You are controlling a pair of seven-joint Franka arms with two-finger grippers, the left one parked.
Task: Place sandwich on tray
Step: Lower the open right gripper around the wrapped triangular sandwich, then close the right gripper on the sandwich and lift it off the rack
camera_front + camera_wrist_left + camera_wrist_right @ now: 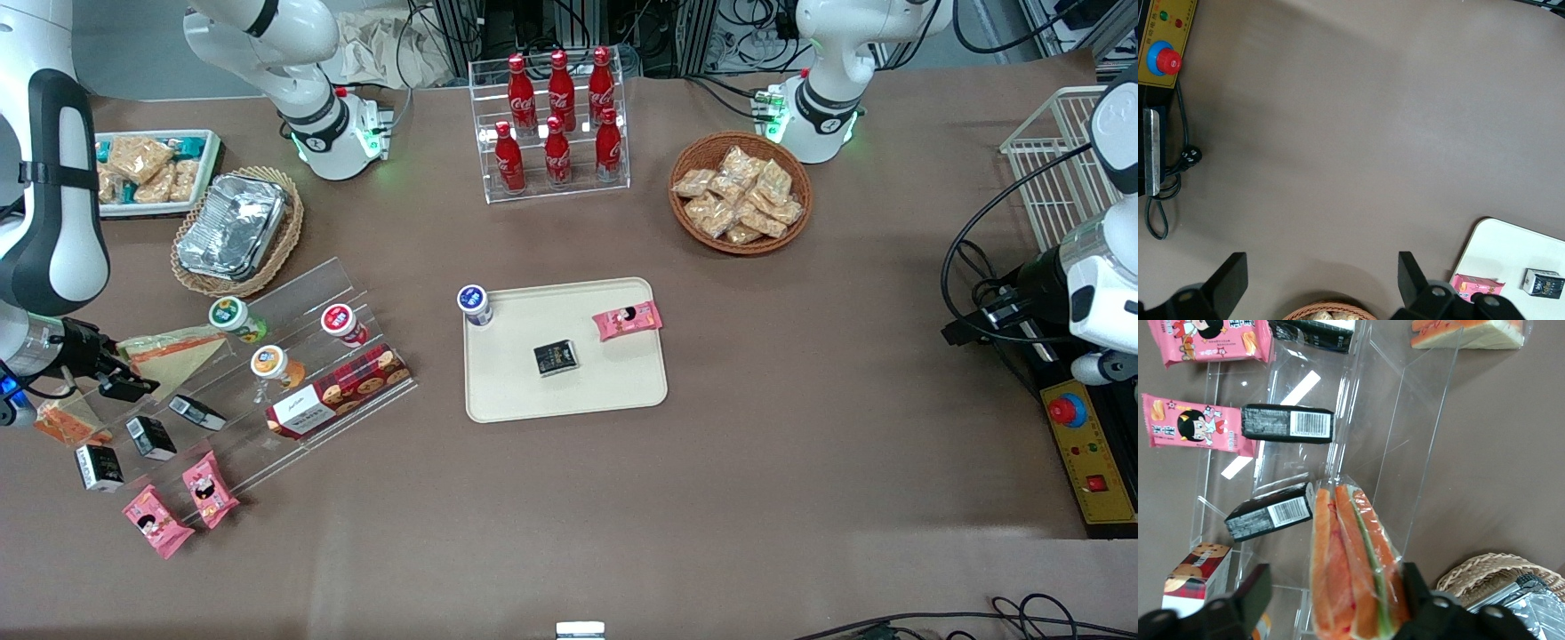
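On the clear acrylic step rack (267,356), at the working arm's end of the tabletop (711,498), sits the sandwich (1351,567): plastic-wrapped wedge, pale bread, orange and green layers along its edge. Tool (1331,593) hangs low over it, fingers (1255,590) spread wide either side, gripping nothing. Tray (622,391): flat, cream, rounded corners, well apart.
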